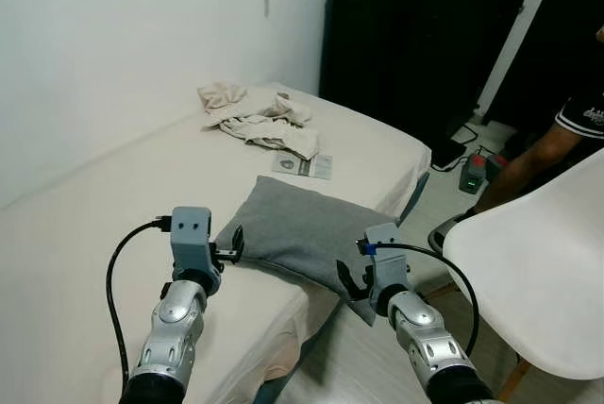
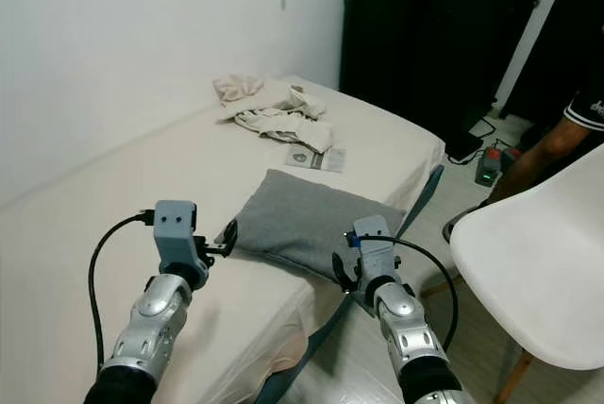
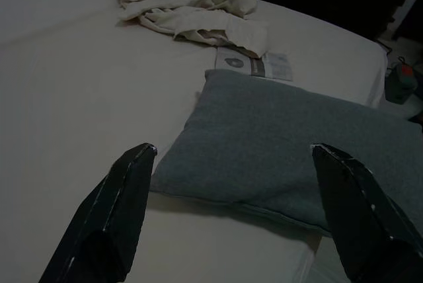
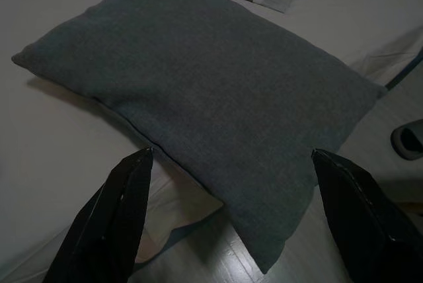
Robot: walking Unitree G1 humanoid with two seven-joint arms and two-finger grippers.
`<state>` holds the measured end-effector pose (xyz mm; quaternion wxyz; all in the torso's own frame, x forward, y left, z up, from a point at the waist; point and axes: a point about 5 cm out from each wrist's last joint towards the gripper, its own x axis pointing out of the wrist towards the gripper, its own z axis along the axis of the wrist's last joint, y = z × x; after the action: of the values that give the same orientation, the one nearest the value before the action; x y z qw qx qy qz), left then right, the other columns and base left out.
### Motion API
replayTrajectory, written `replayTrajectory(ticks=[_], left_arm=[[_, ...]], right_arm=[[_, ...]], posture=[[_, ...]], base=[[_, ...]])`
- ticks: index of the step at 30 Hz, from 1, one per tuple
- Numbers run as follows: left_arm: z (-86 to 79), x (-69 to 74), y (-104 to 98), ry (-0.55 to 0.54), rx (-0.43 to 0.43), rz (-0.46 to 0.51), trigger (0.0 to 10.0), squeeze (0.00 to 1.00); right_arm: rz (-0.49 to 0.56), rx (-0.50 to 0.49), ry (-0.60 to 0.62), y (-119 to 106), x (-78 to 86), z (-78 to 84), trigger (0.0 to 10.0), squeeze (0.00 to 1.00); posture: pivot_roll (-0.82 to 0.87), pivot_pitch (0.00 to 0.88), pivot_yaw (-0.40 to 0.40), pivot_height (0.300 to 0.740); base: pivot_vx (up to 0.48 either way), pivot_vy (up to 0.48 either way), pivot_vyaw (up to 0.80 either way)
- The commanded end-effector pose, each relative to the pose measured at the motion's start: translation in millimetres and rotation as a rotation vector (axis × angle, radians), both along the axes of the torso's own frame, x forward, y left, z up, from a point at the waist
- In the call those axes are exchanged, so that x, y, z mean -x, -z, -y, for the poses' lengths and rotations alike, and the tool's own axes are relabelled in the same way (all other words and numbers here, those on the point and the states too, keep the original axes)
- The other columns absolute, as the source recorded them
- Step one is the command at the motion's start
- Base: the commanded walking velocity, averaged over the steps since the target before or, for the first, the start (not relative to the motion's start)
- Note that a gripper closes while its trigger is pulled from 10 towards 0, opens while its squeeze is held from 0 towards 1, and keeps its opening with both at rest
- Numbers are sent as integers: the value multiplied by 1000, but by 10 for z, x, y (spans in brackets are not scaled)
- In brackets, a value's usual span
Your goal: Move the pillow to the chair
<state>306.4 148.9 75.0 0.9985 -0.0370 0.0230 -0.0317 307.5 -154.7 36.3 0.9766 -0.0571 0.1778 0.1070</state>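
A grey pillow (image 1: 302, 231) lies on the cream bed (image 1: 113, 225), its near right corner hanging over the bed's edge. My left gripper (image 1: 232, 247) is open, just short of the pillow's near left corner. My right gripper (image 1: 345, 279) is open too, close before the overhanging right corner. In the left wrist view the pillow (image 3: 291, 144) lies ahead between the spread fingers (image 3: 112, 217). In the right wrist view the pillow (image 4: 205, 84) spans the gap between the fingers (image 4: 119, 217). A white chair (image 1: 538, 272) stands at the right, beside the bed.
Crumpled beige clothes (image 1: 260, 116) and a booklet (image 1: 304, 165) lie farther up the bed. Black cases (image 1: 415, 36) stand at the back. A person's leg (image 1: 538, 154) is at the right, behind the chair. A slipper (image 1: 442, 232) and a small device (image 1: 472, 174) lie on the floor.
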Motion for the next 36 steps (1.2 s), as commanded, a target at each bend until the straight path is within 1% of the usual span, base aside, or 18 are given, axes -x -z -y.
replayTrajectory(ticks=[1, 18, 19, 21, 36], left_arm=[[-1, 15, 10, 4, -11, 2, 10000, 0], [13, 43, 34, 8, -13, -6, 10000, 0], [13, 47, 56, 8, -9, -24, 10000, 0], [11, 50, 62, 8, -8, -28, 10000, 0], [22, 26, 35, 14, -6, -20, 10000, 0]], right_arm=[[-14, -5, 9, 47, 36, 14, 10000, 0], [-22, -1, 9, 68, 59, 27, 10000, 0], [-25, 0, 8, 75, 65, 26, 10000, 0], [-27, 1, 6, 79, 70, 25, 10000, 0], [-32, 0, 9, 85, 67, 24, 10000, 0]], posture=[[-68, 84, -7, 740], [-69, 94, -10, 740], [-69, 96, -10, 740], [-69, 96, -10, 740], [-70, 96, -7, 740]], base=[[0, -300, 0], [0, -372, 0], [0, 0, 0], [0, 0, 0], [0, 0, 0]])
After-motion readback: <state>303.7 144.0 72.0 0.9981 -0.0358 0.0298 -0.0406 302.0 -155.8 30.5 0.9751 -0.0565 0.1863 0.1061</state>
